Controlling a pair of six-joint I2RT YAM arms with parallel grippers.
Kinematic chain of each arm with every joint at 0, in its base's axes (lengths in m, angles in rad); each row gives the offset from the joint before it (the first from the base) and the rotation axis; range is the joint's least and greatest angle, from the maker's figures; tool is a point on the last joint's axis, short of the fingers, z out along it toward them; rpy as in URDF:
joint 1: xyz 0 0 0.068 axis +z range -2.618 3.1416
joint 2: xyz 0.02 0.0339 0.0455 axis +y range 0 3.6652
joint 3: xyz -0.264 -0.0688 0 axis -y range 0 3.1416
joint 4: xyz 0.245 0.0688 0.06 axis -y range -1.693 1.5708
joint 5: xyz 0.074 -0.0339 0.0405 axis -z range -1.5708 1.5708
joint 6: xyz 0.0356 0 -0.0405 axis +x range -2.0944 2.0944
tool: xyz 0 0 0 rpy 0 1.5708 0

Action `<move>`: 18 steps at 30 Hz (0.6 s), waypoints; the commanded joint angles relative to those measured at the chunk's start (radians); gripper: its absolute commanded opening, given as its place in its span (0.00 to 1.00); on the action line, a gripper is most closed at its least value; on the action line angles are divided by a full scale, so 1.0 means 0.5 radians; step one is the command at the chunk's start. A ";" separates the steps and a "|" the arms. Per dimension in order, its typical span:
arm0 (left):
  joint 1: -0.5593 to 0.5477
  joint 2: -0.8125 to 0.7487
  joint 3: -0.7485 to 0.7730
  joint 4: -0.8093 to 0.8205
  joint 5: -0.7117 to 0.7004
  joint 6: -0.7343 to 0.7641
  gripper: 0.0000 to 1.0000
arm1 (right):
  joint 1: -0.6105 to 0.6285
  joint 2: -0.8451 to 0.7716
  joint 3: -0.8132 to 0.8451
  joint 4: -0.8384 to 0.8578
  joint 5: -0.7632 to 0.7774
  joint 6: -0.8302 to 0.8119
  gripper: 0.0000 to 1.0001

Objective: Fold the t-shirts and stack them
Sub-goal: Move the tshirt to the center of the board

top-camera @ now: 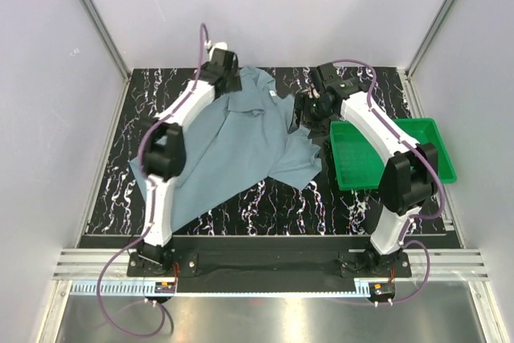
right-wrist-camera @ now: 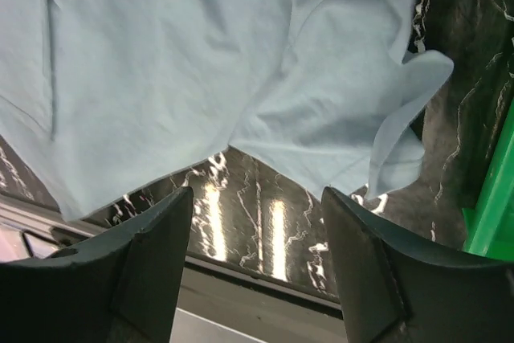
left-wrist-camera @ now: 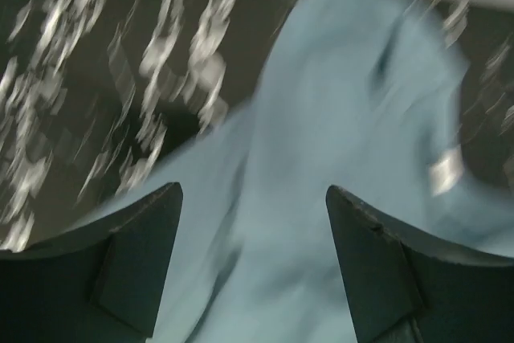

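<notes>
Presently, the t-shirt [top-camera: 233, 142] is seen lying rumpled and unfolded on the black, white-veined table [top-camera: 273, 206]. It is spread from the far middle of the surface down towards the near left, where its hem is partly covered by the left arm. Its right edge is bunched into creases just left of the green tray [top-camera: 353, 162], which is set on the right side of the table and is crossed by the right arm.

The left gripper [left-wrist-camera: 253, 194] is held over the far end of the shirt, close to the far left edge of the cloth. Its fingers [left-wrist-camera: 136, 263] are spread wide, and only blue-grey cloth lying below is seen between them; nothing is grasped. The left wrist view is blurred, so finer detail of the cloth cannot be told, apart from a small pale tag [left-wrist-camera: 444, 173] towards the right.

The right gripper [right-wrist-camera: 257, 198] is held above the table at the far right side of the shirt, between the garment and the tray. Its fingers [right-wrist-camera: 377, 271] are likewise parted and released, with bare marbled surface showing in the gap between them. A curled flap of the cloth's edge [right-wrist-camera: 401, 118] is seen beyond them, and a strip of the tray is caught at the right edge of that view.
</notes>
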 commanded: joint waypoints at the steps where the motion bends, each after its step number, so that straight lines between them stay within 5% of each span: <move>1: 0.020 -1.020 -0.583 0.052 -0.064 -0.126 0.77 | 0.052 -0.163 -0.062 -0.087 0.035 -0.143 0.72; 6: 0.004 -1.633 -1.219 -0.625 -0.239 -0.551 0.68 | 0.269 -0.124 -0.308 -0.010 0.096 -0.247 0.72; 11: -0.002 -1.978 -1.717 -1.110 -0.242 -1.040 0.67 | 0.374 0.101 -0.213 -0.050 0.136 -0.254 0.71; 18: 0.066 -2.006 -2.125 -1.170 -0.098 -1.439 0.56 | 0.387 0.153 -0.176 -0.074 0.169 -0.281 0.69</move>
